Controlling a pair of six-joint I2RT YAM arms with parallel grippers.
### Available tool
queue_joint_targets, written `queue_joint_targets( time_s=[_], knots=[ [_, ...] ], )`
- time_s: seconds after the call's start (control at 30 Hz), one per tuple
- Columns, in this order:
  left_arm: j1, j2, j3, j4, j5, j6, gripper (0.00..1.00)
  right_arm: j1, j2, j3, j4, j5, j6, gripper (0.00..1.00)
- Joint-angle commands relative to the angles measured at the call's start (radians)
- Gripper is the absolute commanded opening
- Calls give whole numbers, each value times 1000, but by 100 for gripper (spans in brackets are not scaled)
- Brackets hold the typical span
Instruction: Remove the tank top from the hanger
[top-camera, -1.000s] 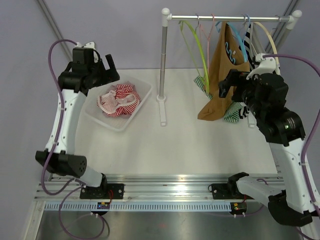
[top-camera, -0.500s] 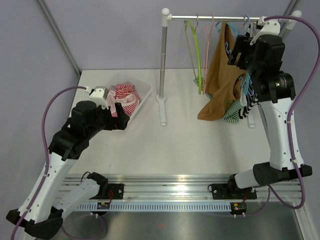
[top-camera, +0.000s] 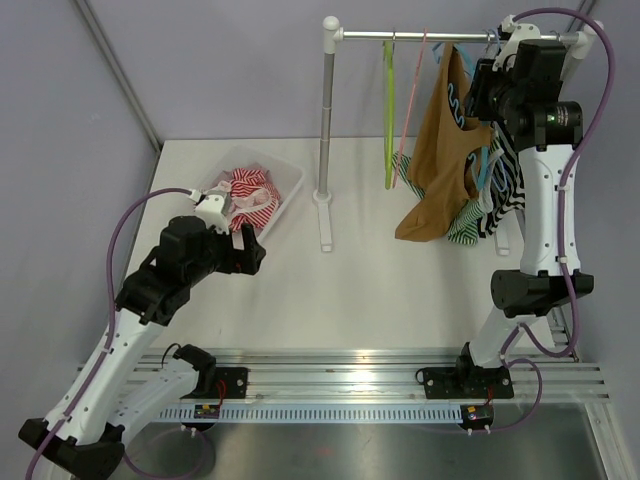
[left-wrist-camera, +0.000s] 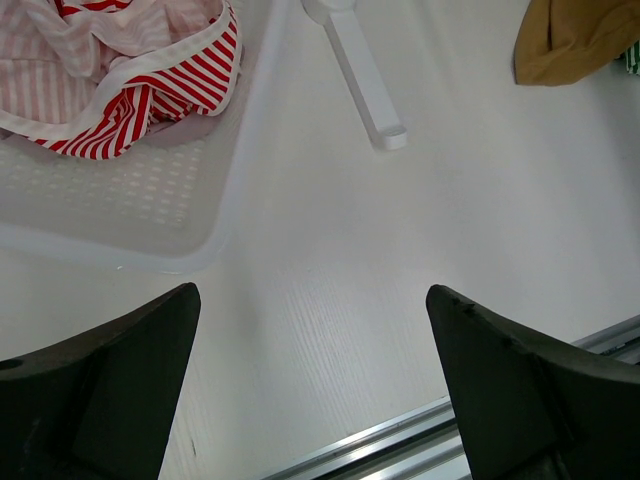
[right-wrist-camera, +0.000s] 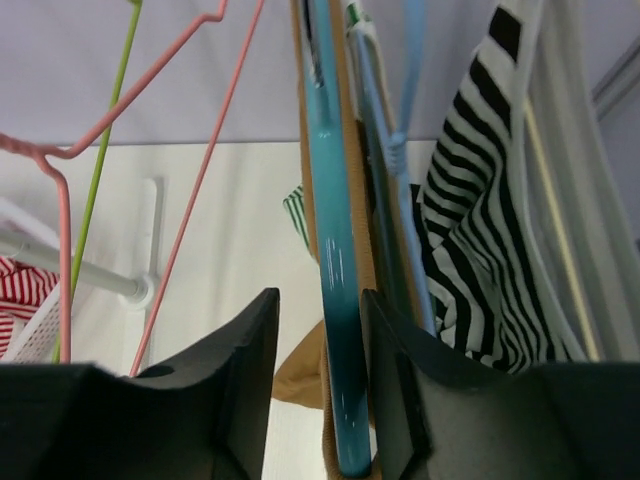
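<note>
The bin (top-camera: 291, 186), centre-left of the top view, holds crumpled red-striped garments (top-camera: 240, 197). The left gripper (left-wrist-camera: 310, 400) hovers just below it, jaws wide apart and empty. The brown tank top (top-camera: 440, 160) hangs on a teal hanger (right-wrist-camera: 335, 300) from the rail (top-camera: 420, 36), upper right. The right gripper (right-wrist-camera: 320, 296) straddles that hanger, jaws parted, with a gap visible on one side.

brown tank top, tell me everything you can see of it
The brown tank top is soft-looking cloth with blue wavy lines. It hangs on a teal hanger from the rail, sagging slantwise so its bottom corner seems to rest on the table. Striped garments press against its right side. The right gripper straddles its hanger.
</note>
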Motion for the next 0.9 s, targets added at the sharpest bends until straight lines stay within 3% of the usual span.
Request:
queue_joint_targets(
  time_s=[0.0,0.23,0.47,0.6,0.67,0.87],
  knots=[
    [-4,8,-3,59,15,28,99,-4,-7,20,-36,-104,-16,44],
    [-4,8,-9,62,27,32,99,-4,13,13,-23,-131,16,34],
    [-4,13,-12,65,32,35,99,-4,94,113,-91,-115,29,17],
    [-4,14,-12,64,35,37,99,-1,96,121,-91,-124,42,18],
    [-4,17,-12,65,37,37,99,1,93,121,-86,-122,42,26],
    [-4,17,-11,62,40,38,99,33,70,101,-66,-66,19,30]
  ],
)
